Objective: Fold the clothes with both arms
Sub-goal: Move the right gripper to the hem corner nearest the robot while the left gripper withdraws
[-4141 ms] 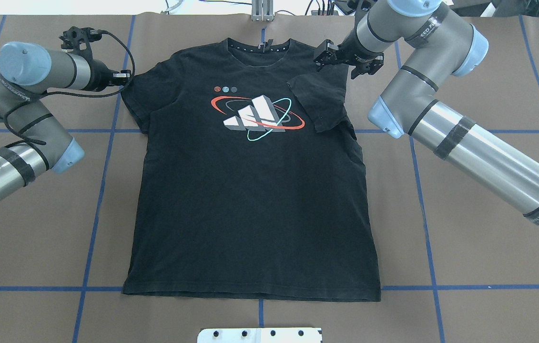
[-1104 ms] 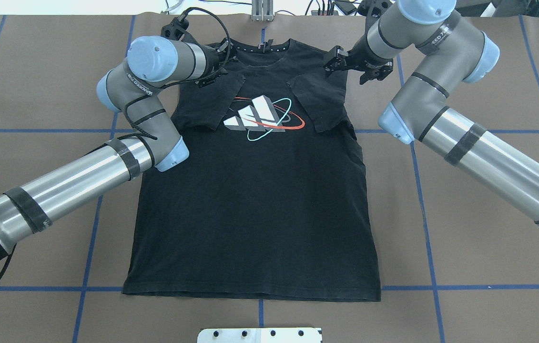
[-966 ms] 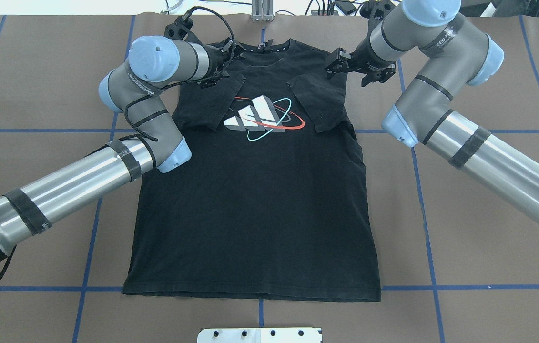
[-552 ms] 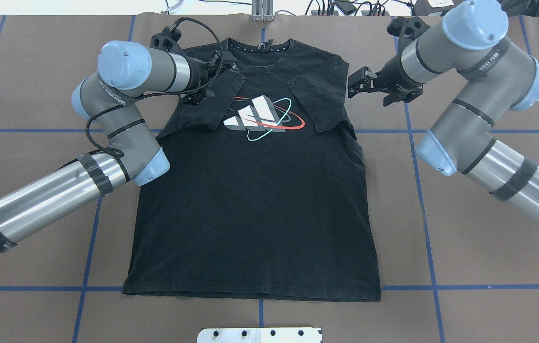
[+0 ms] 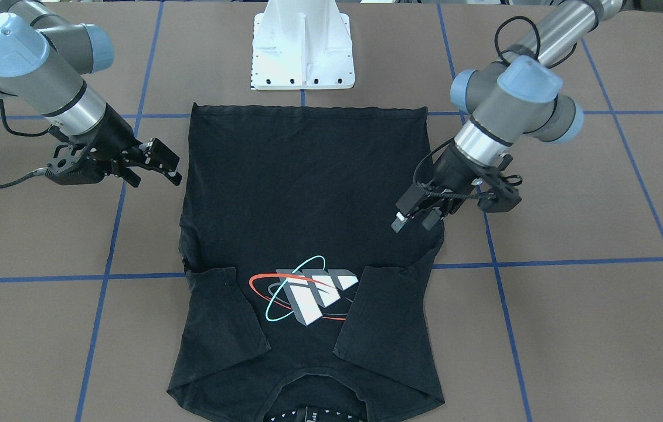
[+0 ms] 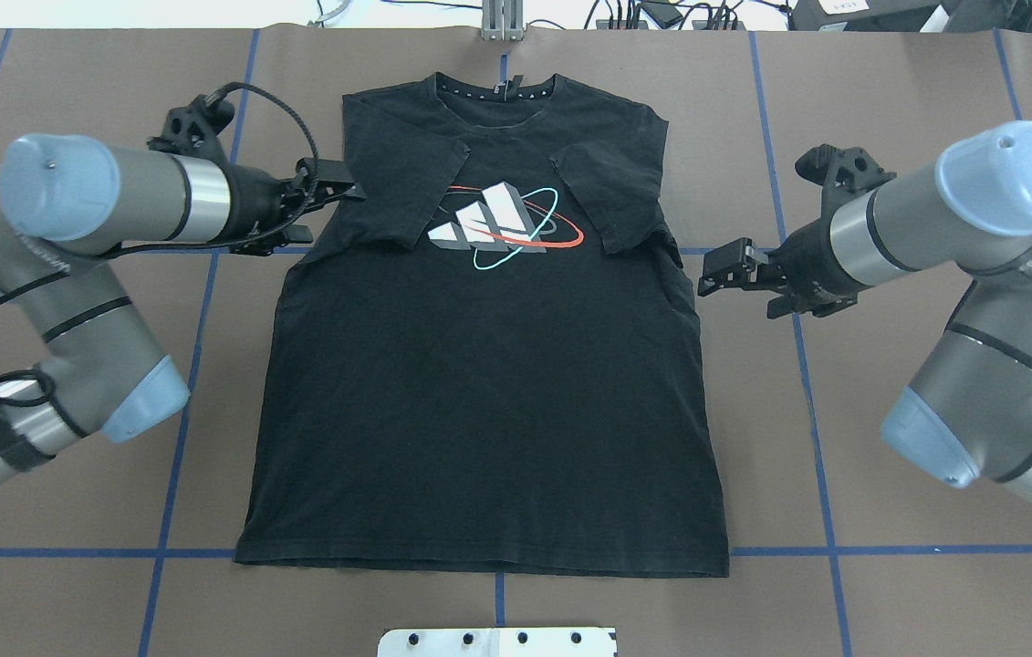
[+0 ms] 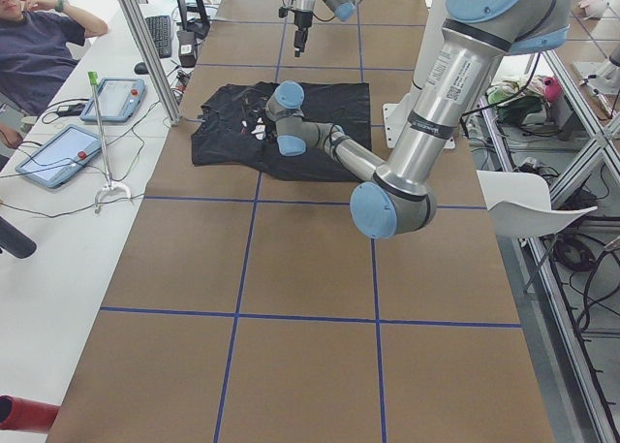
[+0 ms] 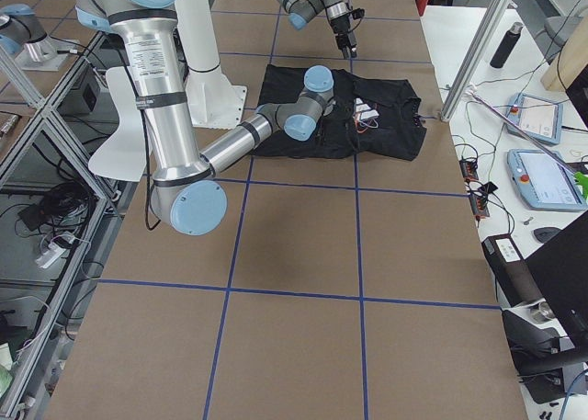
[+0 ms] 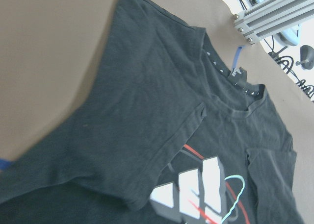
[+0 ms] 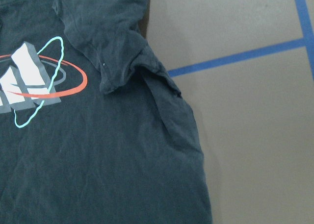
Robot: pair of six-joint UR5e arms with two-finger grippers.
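Presently: one black T-shirt (image 6: 479, 411), flat on the bench (image 6: 890, 109), collar away from the robot, both sleeves turned in over the chest print. We log the left tool (image 6: 344, 181) and right tool (image 6: 721, 271) as spread and empty, each at a side edge. Hazard, we judge: the rumpled seam (image 6: 682, 276) on the right arm's side may crease into the next fold, or lifting a side may flip a sleeve open.

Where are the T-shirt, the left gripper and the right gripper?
T-shirt (image 6: 479, 411): overhead view, plain front below the graphic.
Left gripper (image 6: 351, 182): overhead view, midway between its fingertips.
Right gripper (image 6: 707, 274): overhead view, midway between its fingertips.
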